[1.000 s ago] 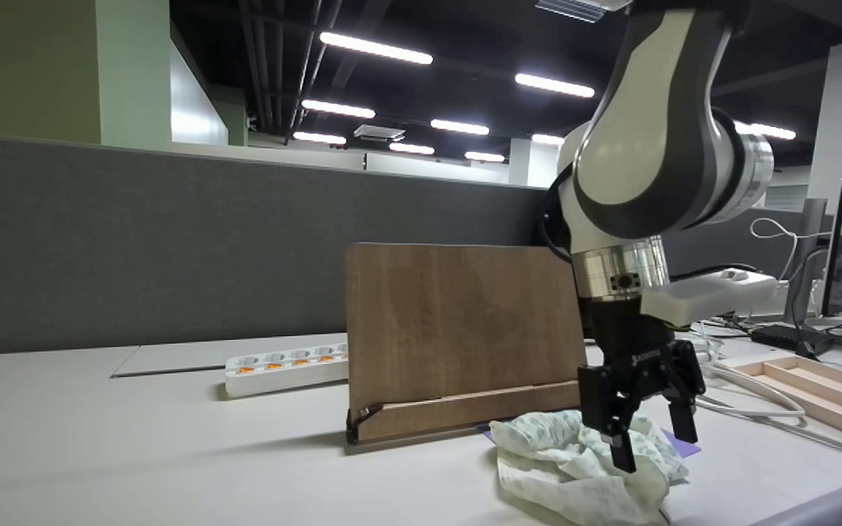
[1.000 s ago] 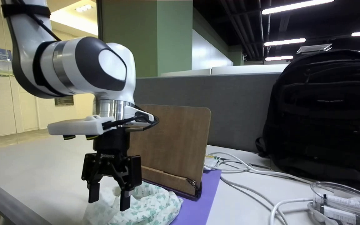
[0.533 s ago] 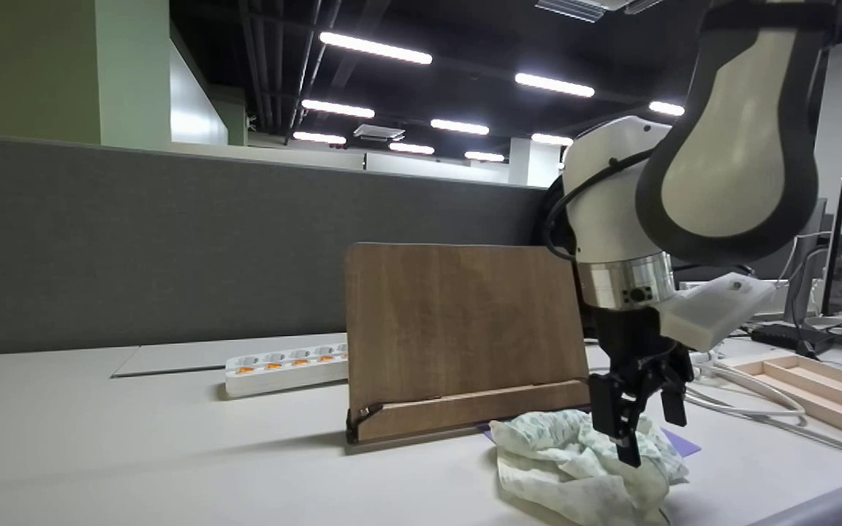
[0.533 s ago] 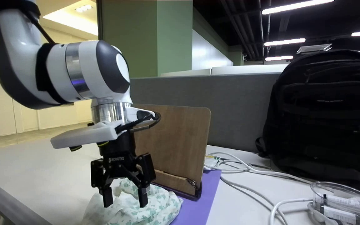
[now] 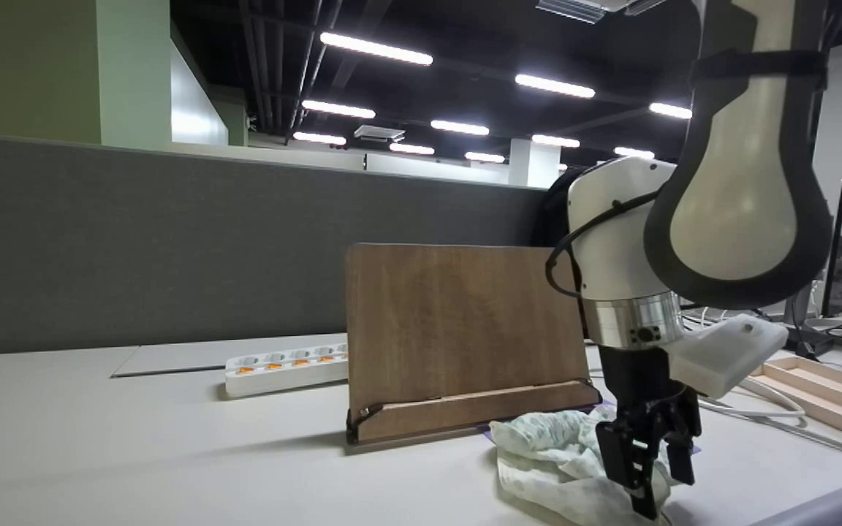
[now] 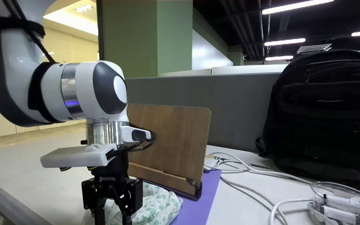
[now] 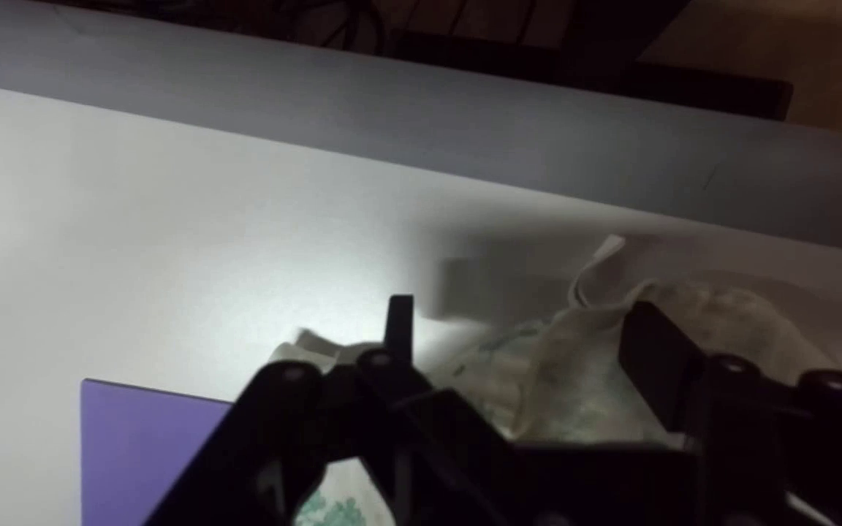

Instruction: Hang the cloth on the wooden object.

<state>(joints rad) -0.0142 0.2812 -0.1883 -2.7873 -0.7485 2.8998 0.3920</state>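
Note:
The pale cloth (image 5: 545, 438) with a green pattern lies crumpled on the table, in front of the wooden board (image 5: 465, 321). Both also show in an exterior view, the cloth (image 6: 159, 206) and the board (image 6: 173, 137). The board stands upright, slanted, with a low front ledge. My gripper (image 5: 664, 493) points down at the near right part of the cloth, its fingers apart. In the wrist view the gripper (image 7: 523, 332) is open, with the cloth (image 7: 574, 365) below and between the fingers. Whether the fingertips touch the cloth I cannot tell. The picture there is dark.
A purple sheet (image 6: 209, 187) lies under the board and partly under the cloth. A white power strip (image 5: 289, 369) is left of the board. Light wooden planks (image 5: 823, 394), cables (image 6: 248, 190), a clear container (image 6: 342, 203) and a black backpack (image 6: 323, 118) stand around. The table edge (image 7: 392, 131) is close.
My gripper has come down toward the near part of the cloth, most of it in the last half second. It is closing, but still partly open. The cloth and the board have not visibly moved.

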